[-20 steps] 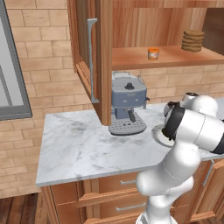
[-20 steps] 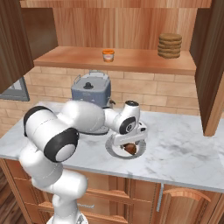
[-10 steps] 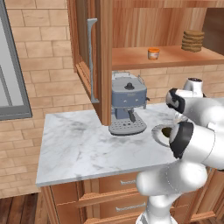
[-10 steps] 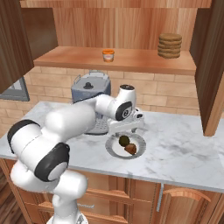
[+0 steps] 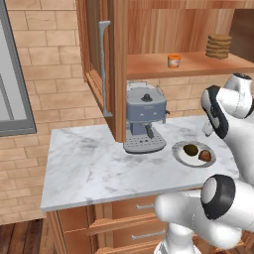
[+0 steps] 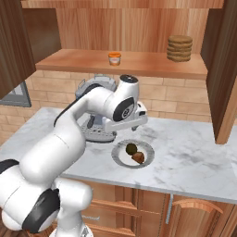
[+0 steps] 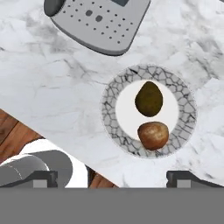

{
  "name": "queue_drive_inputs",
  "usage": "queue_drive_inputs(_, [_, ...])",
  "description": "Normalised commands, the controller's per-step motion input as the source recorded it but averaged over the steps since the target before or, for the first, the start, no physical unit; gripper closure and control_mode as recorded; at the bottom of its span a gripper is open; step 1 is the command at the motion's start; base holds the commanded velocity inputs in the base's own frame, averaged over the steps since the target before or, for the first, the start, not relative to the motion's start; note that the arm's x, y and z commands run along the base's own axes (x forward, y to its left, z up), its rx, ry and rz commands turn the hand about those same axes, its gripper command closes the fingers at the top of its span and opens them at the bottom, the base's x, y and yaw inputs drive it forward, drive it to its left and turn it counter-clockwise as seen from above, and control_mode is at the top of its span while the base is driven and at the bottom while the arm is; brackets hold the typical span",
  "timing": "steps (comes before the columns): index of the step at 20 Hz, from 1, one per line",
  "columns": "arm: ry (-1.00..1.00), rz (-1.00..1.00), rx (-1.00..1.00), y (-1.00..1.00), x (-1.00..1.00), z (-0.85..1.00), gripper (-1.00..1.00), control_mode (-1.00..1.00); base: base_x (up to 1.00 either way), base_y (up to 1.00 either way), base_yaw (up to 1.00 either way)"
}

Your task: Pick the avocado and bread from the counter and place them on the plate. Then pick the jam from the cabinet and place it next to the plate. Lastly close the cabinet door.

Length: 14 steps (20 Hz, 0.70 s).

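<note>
The grey-rimmed plate (image 7: 111, 127) sits on the marble counter and holds the dark green avocado (image 7: 149, 99) and the brown bread (image 7: 153, 135) side by side. The same plate (image 6: 121, 157) carries the avocado (image 6: 131, 148) and bread (image 6: 138, 158) in the right base view. My gripper (image 7: 112, 176) hangs open above the plate's near edge with nothing between its fingers. The hand (image 6: 133, 124) hovers above the plate, in front of the coffee machine. The orange-lidded jam jar (image 5: 173, 60) stands on the cabinet shelf. The cabinet door (image 5: 100, 64) is swung open.
A grey coffee machine (image 5: 145, 117) stands on the counter just left of the plate (image 5: 179, 153). A brown stack (image 6: 179, 47) rests on the shelf's right end. The right cabinet door (image 6: 225, 69) also hangs open. Bare marble (image 5: 84, 168) stretches left of the machine.
The gripper has lifted up and away from the plate, leaving the bread beside the avocado. The arm has swung higher.
</note>
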Motion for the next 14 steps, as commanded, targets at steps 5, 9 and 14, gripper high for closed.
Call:
queue_drive_inputs(5, [-0.05,-0.03,0.14,0.25,-0.61,0.70,-1.00,-1.00,0.00,0.00,0.00])
queue_drive_inputs(9, [-0.07,-0.07,0.13,0.28,-0.53,0.77,-1.00,-1.00,0.00,0.00,0.00])
queue_drive_inputs(14, [-0.12,-0.14,0.05,0.22,-0.29,0.74,-1.00,-1.00,0.00,0.00,0.00])
